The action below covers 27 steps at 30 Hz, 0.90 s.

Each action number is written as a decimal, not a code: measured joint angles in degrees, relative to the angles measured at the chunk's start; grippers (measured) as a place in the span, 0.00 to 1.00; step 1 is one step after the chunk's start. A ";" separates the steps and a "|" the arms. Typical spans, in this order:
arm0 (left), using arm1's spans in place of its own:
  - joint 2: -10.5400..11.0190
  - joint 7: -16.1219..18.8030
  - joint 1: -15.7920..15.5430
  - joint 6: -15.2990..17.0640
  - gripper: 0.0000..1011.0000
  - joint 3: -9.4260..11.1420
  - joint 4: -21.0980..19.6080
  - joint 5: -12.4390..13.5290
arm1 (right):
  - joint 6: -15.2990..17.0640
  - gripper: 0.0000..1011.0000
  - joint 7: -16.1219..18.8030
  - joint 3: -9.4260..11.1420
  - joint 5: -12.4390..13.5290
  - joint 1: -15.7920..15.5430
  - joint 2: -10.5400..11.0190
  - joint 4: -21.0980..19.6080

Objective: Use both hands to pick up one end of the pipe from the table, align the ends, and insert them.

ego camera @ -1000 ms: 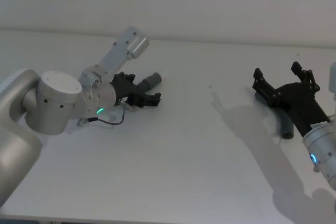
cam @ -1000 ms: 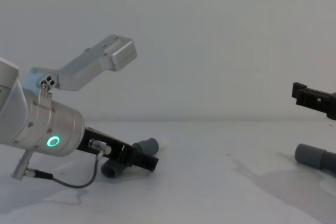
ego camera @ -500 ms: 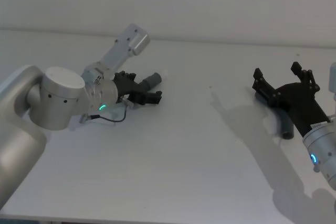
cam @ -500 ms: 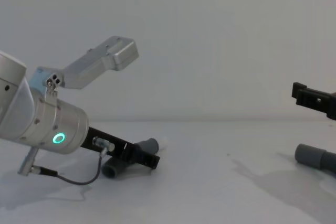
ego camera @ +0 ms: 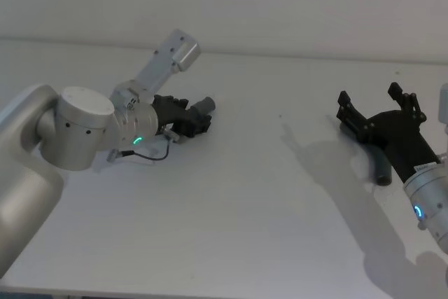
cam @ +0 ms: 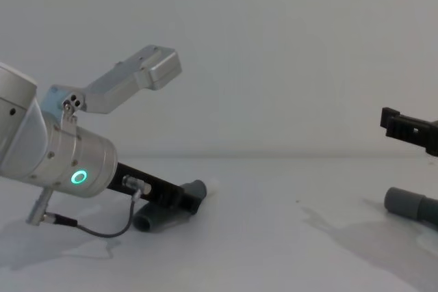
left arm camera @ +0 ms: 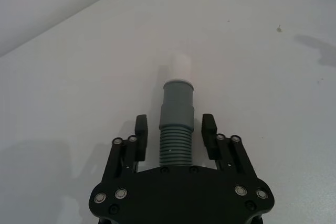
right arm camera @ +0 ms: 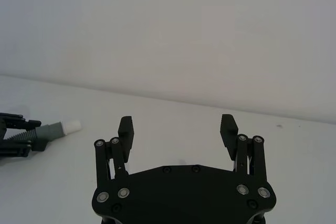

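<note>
We saw the left gripper [left arm camera: 175,125] low over the table [ego camera: 231,201], on its left side, reaching forward and to the right at a flat angle. Its two fingers [left arm camera: 140,129] stood spread on both sides of the pipe [left arm camera: 175,148], at the ribbed part just behind the smooth cuff. In the left wrist view a narrow gap showed between each finger and the ribs, so the jaws were around the pipe but were not pressing it. The white-tipped end [left arm camera: 178,65] pointed away from the gripper, past the fingertips. It was on the table or very close to it; we could not tell which. In the chest view the pipe ran back under the body of the gripper and showed again as a grey round end [cam: 147,222] resting on the table. A green ring light [cam: 80,177] glowed on the silver wrist of this arm.

The right gripper [right arm camera: 177,125] was over the right side of the table, well apart from the left one and above the surface. Its fingers were spread wide, with nothing between them. Under it a second pipe [cam: 409,204], with a smooth grey cuff, lay on the table. No pipe ran between the two sides
</note>
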 joint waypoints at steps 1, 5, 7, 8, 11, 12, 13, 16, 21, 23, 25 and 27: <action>-0.02 -0.01 -0.01 -0.01 0.62 -0.01 0.02 0.01 | 0.00 0.99 0.00 0.00 0.00 0.00 0.00 0.00; -0.08 -0.07 -0.09 -0.07 0.50 -0.01 0.11 0.03 | 0.00 0.99 0.00 0.00 0.00 0.00 0.00 0.00; -0.10 -0.10 -0.12 -0.09 0.42 -0.01 0.14 0.05 | 0.00 0.99 0.00 0.00 0.00 0.00 0.00 0.00; -0.11 -0.11 -0.13 -0.10 0.39 -0.01 0.16 0.05 | 0.00 0.99 0.00 0.00 0.00 0.00 0.00 0.00; -0.12 -0.13 -0.17 -0.12 0.34 -0.01 0.19 0.07 | 0.00 0.99 0.00 0.00 0.00 0.00 0.00 0.00; -0.13 -0.14 -0.17 -0.13 0.34 -0.01 0.21 0.08 | 0.00 0.99 0.00 0.00 0.00 0.00 0.00 0.00; -0.14 -0.14 -0.18 -0.13 0.34 -0.01 0.22 0.09 | 0.00 0.99 0.00 0.00 0.00 0.00 0.00 0.00; -0.15 -0.16 -0.19 -0.15 0.34 -0.01 0.24 0.11 | 0.00 0.99 0.00 0.00 0.00 0.00 0.00 0.00; -0.17 -0.19 -0.21 -0.17 0.34 -0.01 0.28 0.11 | 0.00 0.99 0.00 0.00 0.00 0.00 0.00 0.00; -0.18 -0.20 -0.22 -0.18 0.34 -0.02 0.28 0.11 | 0.00 0.99 0.00 0.00 0.00 0.00 0.00 0.00; -0.19 -0.21 -0.23 -0.19 0.34 -0.01 0.30 0.11 | 0.00 0.99 0.00 0.00 0.00 0.00 0.00 0.00; -0.20 -0.21 -0.24 -0.19 0.34 -0.01 0.31 0.11 | 0.08 0.99 0.00 0.02 0.00 -0.02 -0.01 -0.01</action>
